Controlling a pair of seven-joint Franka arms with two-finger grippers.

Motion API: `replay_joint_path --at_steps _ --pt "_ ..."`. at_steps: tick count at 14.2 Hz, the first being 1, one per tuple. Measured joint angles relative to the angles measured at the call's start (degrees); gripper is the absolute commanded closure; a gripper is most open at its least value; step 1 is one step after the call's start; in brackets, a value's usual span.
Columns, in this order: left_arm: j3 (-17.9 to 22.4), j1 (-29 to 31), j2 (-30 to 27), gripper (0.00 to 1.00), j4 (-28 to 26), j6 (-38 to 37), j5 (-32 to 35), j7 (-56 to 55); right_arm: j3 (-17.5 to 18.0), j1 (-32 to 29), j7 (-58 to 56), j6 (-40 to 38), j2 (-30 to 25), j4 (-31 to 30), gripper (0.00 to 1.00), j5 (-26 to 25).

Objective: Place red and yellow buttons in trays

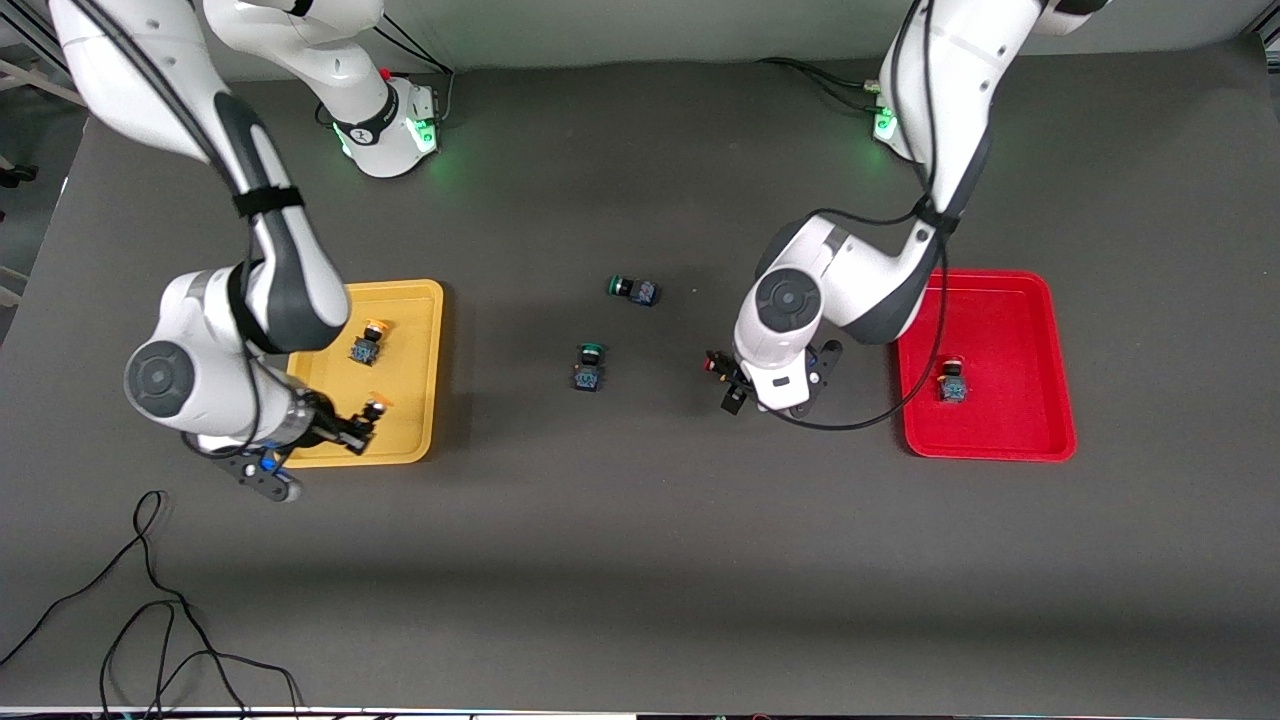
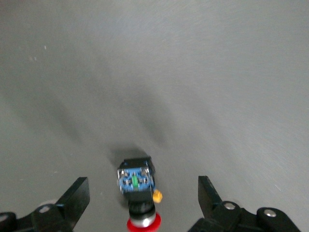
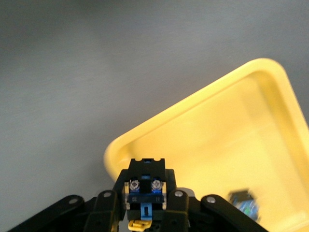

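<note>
My right gripper (image 1: 358, 428) is shut on a yellow-capped button (image 1: 374, 407) over the corner of the yellow tray (image 1: 415, 300) nearest the front camera. In the right wrist view the button (image 3: 146, 189) sits between the pads above the tray (image 3: 227, 140). A second yellow button (image 1: 367, 344) lies in that tray. My left gripper (image 1: 724, 381) is open, still above a red-capped button (image 1: 712, 364). In the left wrist view this button (image 2: 137, 181) lies between the fingers (image 2: 75, 197). Another red button (image 1: 952, 383) lies in the red tray (image 1: 1010, 300).
Two green-capped switches lie mid-table, one (image 1: 589, 365) beside my left gripper toward the right arm's end, the other (image 1: 634, 290) farther from the front camera. A loose black cable (image 1: 150, 600) lies near the front edge at the right arm's end.
</note>
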Motion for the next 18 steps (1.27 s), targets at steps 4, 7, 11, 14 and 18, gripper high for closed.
replay_joint_path --at_steps 4,7,11,14,18 --pt "0.05 -1.10 3.16 0.45 0.39 1.94 2.68 -7.17 -0.40 0.61 -1.00 6.05 5.02 -3.19 0.82 0.14" --pt "0.06 -1.57 3.43 0.69 0.39 1.95 2.79 -8.03 -0.44 0.87 -1.00 6.04 5.04 -3.92 0.22 0.17" --pt "0.16 -1.67 3.74 0.77 0.63 1.96 2.93 -7.97 -1.15 0.77 -0.97 6.00 4.06 -4.32 0.00 0.34" --pt "0.56 -1.25 2.41 0.78 2.77 -0.16 3.17 -2.00 -1.39 0.78 -1.00 2.72 0.19 -3.40 0.00 0.37" --pt "0.61 3.90 -7.52 0.80 4.61 -14.32 -1.46 22.72 -1.35 0.99 -6.22 -6.71 -10.97 -0.09 0.00 0.34"
